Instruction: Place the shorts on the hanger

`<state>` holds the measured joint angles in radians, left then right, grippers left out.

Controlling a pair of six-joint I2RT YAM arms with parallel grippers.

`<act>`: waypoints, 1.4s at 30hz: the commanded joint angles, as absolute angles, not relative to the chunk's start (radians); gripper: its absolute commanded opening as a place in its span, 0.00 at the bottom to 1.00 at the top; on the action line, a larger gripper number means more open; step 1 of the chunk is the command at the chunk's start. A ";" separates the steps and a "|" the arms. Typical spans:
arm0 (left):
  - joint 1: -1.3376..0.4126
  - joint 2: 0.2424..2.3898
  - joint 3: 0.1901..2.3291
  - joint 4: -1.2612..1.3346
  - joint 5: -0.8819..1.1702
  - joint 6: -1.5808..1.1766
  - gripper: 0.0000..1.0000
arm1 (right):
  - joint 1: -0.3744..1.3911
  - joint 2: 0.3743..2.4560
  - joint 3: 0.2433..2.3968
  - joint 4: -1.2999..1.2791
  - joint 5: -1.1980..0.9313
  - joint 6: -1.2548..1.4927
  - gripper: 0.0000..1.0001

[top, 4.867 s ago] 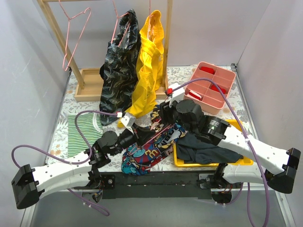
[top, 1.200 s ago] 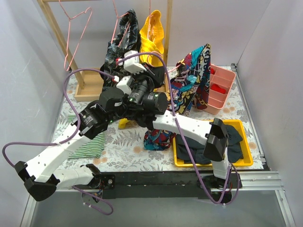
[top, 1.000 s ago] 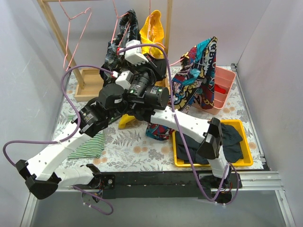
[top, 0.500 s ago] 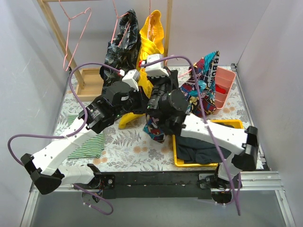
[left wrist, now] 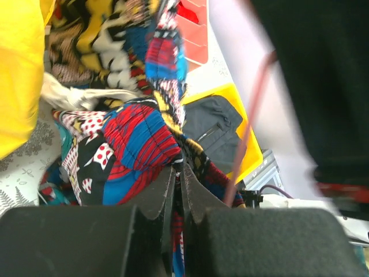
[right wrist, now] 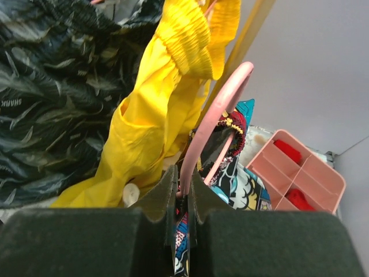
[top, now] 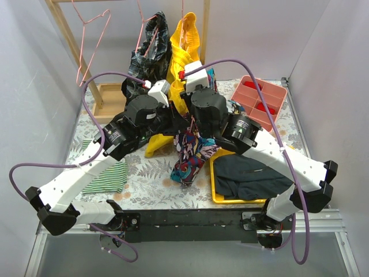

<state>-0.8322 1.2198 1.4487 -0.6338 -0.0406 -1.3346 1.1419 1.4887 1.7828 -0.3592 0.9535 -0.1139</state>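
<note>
Two pincers met above the floral worktop (top: 151, 173): the left pincer (left wrist: 177, 172) was clamped on a gathered fold of the floppy red, blue, black and white comic-print cloth shorts (top: 188, 154), which hung limp between the arms, and the right pincer (right wrist: 183, 186) was closed on the thin pink wire hanger (right wrist: 218, 107). Light and soft, the shorts would likely sag and slide; the ribbed waistband looked the firmest hold

Left pincer (left wrist: 179, 167) closed, right pincer (right wrist: 183, 178) closed

shorts (top: 187, 157): matt cloth | hanger (right wrist: 207, 115): smooth wire | yellow tray (top: 248, 200): glossy plastic
</note>
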 commanded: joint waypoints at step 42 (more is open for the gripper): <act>-1.166 1.140 1.210 -0.526 -0.529 -1.115 0.00 | 1.026 1.483 1.819 -0.528 0.782 0.117 0.01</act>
